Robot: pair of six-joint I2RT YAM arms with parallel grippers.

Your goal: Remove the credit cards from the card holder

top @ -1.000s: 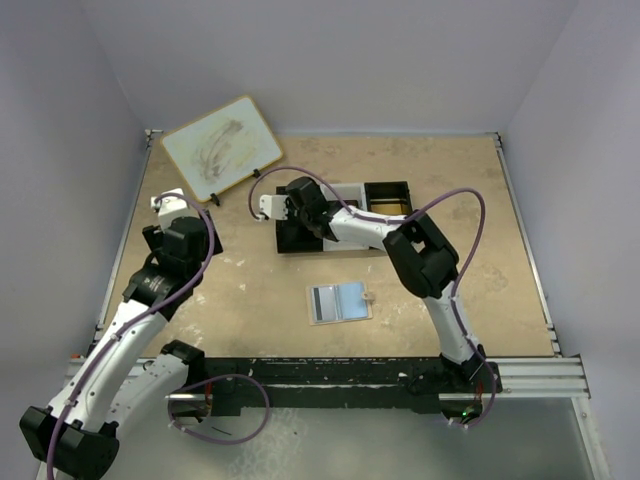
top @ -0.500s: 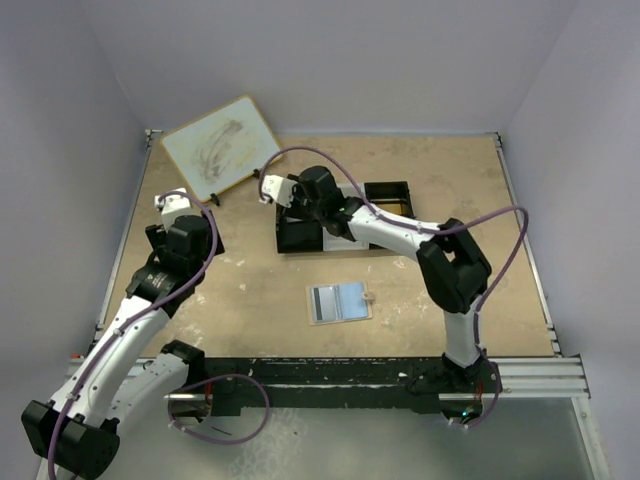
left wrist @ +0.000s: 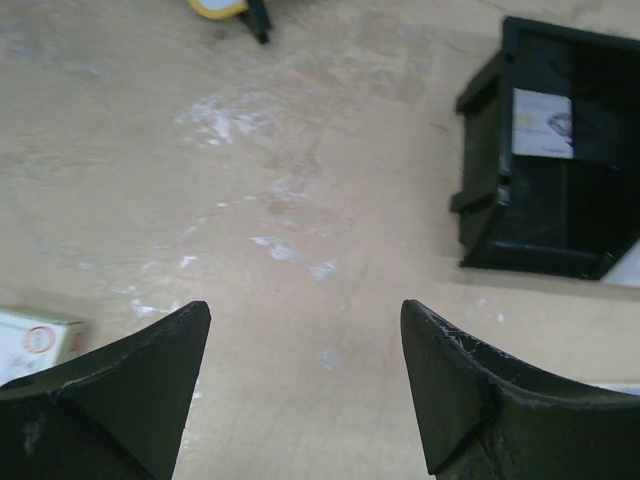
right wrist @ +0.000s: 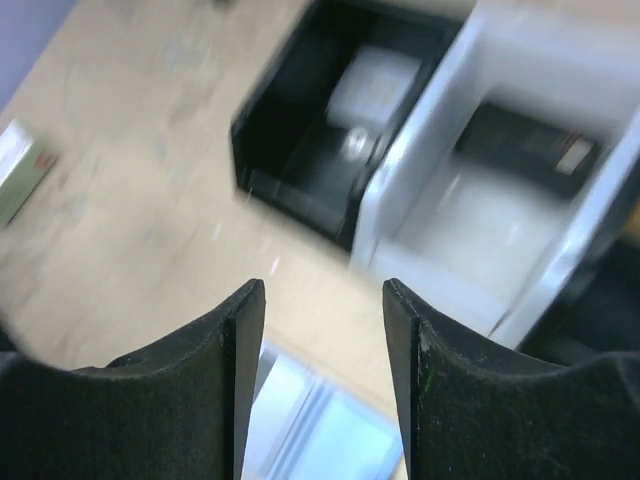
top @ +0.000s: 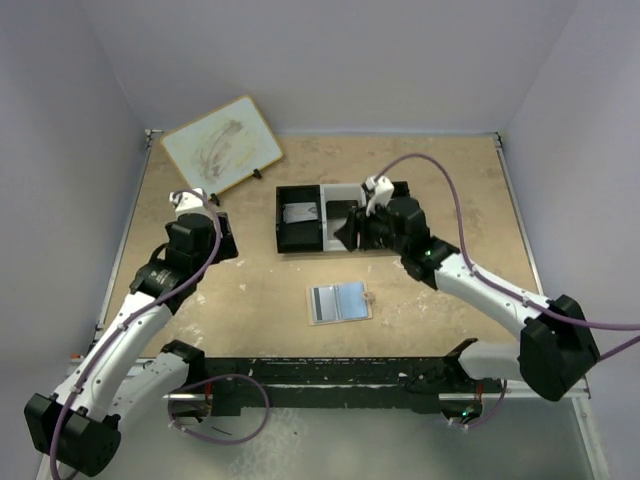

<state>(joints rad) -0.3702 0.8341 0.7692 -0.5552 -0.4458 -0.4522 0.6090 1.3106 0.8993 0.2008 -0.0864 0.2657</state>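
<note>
Swung across since a second ago, from the left end of the tray [top: 279, 222] to its middle, as for the right gripper [right wrist: 322, 290]; hangs now over the near rim of the middle compartment, with fingers partly spread and nothing between them. Shifted only a little toward the tray, as for the left gripper [left wrist: 305, 320]; stands spread wide above the bare table [top: 450, 170] near the left edge, pinching nothing. Can see a grey card [top: 300, 213] lying flat in the black left compartment of the tray, and a dark card [top: 341, 210] in the white middle compartment just beside it. Can see also the card holder [top: 338, 301], lying open and flat between the tray and the near edge of the table, apart from both grippers, pale blue inside with a grey striped part at its left side; cannot tell whether that part is another card. Beyond these, only a wood-framed board [top: 220, 146] at the far left corner and a small red-and-white box [left wrist: 35, 340] near the left edge, close by the left gripper.
</note>
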